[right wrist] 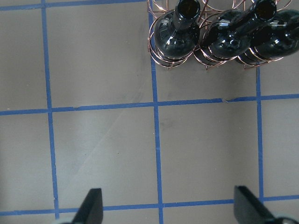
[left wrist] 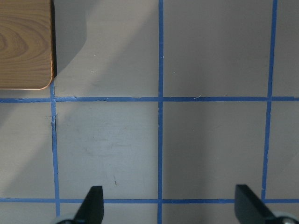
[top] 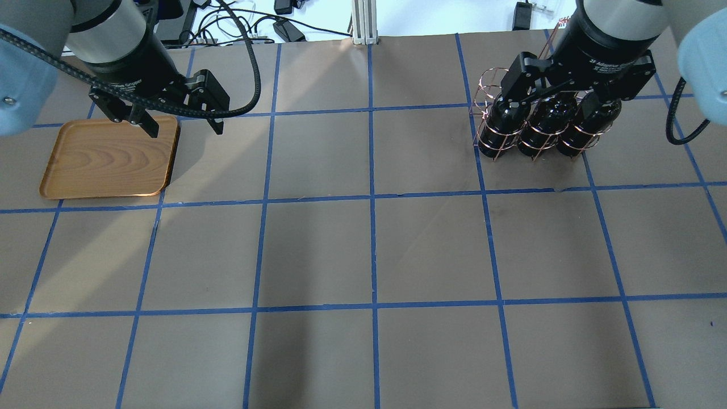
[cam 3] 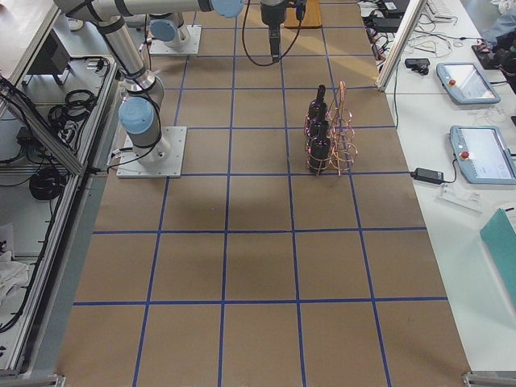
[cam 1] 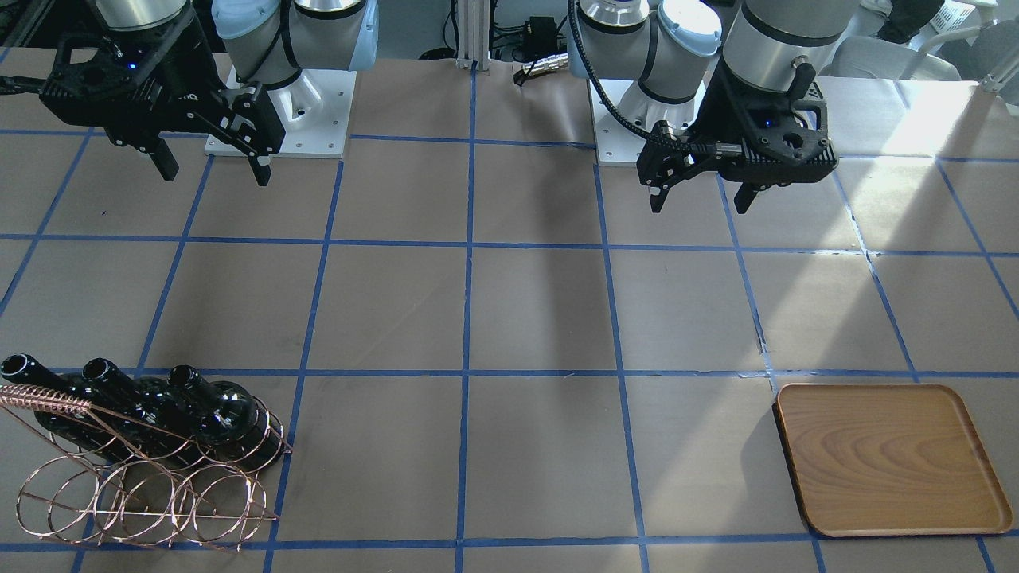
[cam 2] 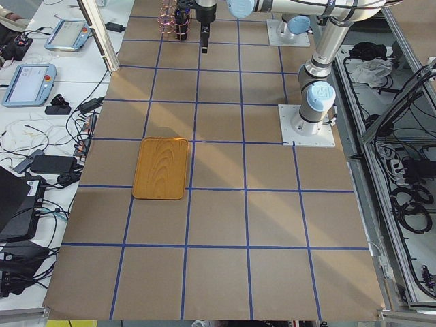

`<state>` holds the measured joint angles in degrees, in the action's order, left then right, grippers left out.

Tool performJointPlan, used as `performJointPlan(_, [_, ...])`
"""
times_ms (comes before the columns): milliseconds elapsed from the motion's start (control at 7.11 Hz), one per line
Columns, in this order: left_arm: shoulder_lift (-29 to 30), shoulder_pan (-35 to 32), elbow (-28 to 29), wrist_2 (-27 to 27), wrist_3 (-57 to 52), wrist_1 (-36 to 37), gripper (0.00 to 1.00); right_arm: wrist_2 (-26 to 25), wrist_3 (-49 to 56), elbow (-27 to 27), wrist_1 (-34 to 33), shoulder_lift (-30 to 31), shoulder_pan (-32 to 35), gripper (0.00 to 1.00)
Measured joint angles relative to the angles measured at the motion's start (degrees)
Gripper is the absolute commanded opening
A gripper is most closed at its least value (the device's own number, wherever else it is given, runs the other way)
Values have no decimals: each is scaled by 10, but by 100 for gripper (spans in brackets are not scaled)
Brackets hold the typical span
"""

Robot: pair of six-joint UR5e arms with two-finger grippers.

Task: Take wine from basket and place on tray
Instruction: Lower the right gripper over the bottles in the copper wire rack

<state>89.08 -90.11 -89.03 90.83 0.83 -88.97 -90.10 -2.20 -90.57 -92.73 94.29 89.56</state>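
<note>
Overhead exterior view suggests the task is barely begun: the wine (top: 502,122) sits with two others in the basket (top: 487,79) on the counter (top: 369,255), well apart from the tray (top: 108,159). The left hand (cam 1: 700,203) and right hand (cam 1: 213,171) hang open, empty. Next, the right hand likely must lower onto a neck.

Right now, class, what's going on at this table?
Nothing is being held yet. All three wine bottles sit in the copper wire basket, and the wooden tray has no bottle on it. The left gripper and right gripper hang open above the table, neither touching anything.
</note>
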Motion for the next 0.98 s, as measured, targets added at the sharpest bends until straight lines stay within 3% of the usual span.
performJointPlan(703, [0, 1, 0, 3, -4, 1, 100, -8, 7, 8, -3, -8, -3, 100])
performJointPlan(984, [0, 1, 0, 3, -5, 1, 100, -13, 11, 47, -2, -61, -11, 100])
